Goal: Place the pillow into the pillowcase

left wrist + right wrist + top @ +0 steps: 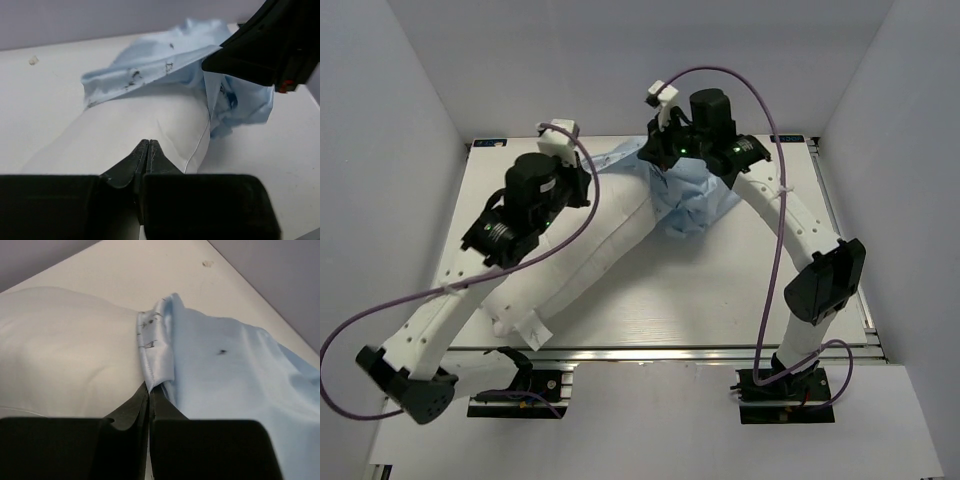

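pillow: white, plump, end in blue pillowcase | left gripper closed | right gripper clamps hem

The pillow is plain white, and so is the tabletop. The pillowcase is light blue, with small dark specks near its hem.

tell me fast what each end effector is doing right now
Left end effector: closed, empty, in front of the plump white fabric pillow.
Right end effector: closed on the hem of the thin light blue fabric pillowcase.
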